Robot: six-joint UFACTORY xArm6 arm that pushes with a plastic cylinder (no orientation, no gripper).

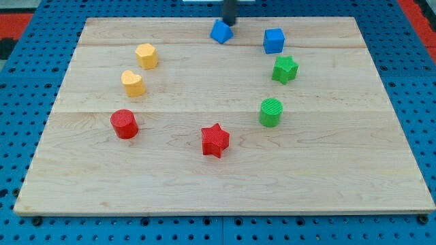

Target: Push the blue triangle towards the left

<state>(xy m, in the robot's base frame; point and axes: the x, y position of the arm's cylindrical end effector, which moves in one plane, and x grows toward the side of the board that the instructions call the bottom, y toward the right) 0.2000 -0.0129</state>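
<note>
Rod-ended, with no gripper to spread or press together, the arm shows only its dark shaft at the view's top, and my tip [229, 24] sits just behind the blue triangle [221, 32], at its upper right edge, apparently touching it. That blue triangle lies near the top edge of the wooden surface [218, 184], slightly right of the middle.

From the view's left: the red cylinder [125, 124] stands lowest on that side, with the yellow heart-like block [133, 83] above it and the yellow hexagonal block [146, 55] a little higher and further right. The red star [215, 140] lies near the middle toward the bottom. Right of the triangle, well apart from it, is the blue cube [274, 40]. Just below the cube sits the green star [285, 69], and lower again the green cylinder [271, 111].
</note>
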